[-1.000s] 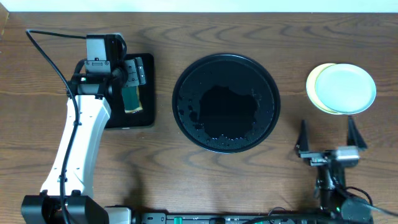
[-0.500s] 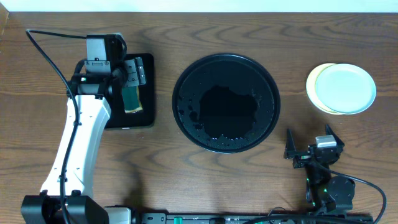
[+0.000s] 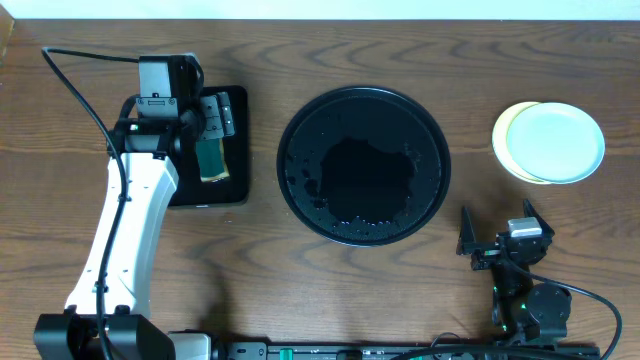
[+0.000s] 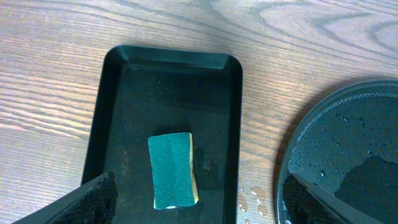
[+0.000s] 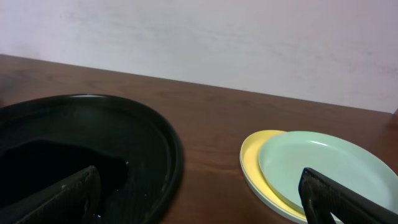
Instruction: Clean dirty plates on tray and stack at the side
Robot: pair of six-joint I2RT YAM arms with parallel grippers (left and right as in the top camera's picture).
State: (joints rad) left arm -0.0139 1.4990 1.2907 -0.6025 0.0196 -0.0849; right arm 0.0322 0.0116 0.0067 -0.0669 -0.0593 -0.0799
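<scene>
Plates [image 3: 556, 143] lie stacked on the far right of the tabletop [image 3: 320, 290], well apart from the tray [image 3: 300, 125] and beyond its right rim. Two can be made out: a pale mint-blue plate [image 5: 323, 171] on top, shifted a little to the right, and a pale yellow plate [image 5: 254, 155] under it, showing as a crescent along the left edge. The top plate's face looks clean in both the overhead and the right wrist view. Whether anything lies under the yellow one cannot be told.

The large round black tray sits in the middle of the tabletop. Its glossy floor carries a dark pool of water [image 3: 365, 175] near the centre, with beads of water scattered around it.

The right claw [image 3: 495, 214] is on the near side of the tabletop, between the tray and the stack but nearer the front edge, touching neither. Its two fingers [image 5: 59, 199] stand wide apart with nothing between them, and it points toward the gap between tray and plates.

Left of the round tray lies a smaller rectangular black tray [image 4: 168, 93], close beside it but not touching. A green sponge [image 4: 172, 169] with a pale underside rests in its near half. The left claw [image 4: 199, 205] hangs above this tray, its fingers spread wide on either side of the sponge and gripping nothing. A few water drops [image 4: 252, 200] dot the wood between the two trays.
</scene>
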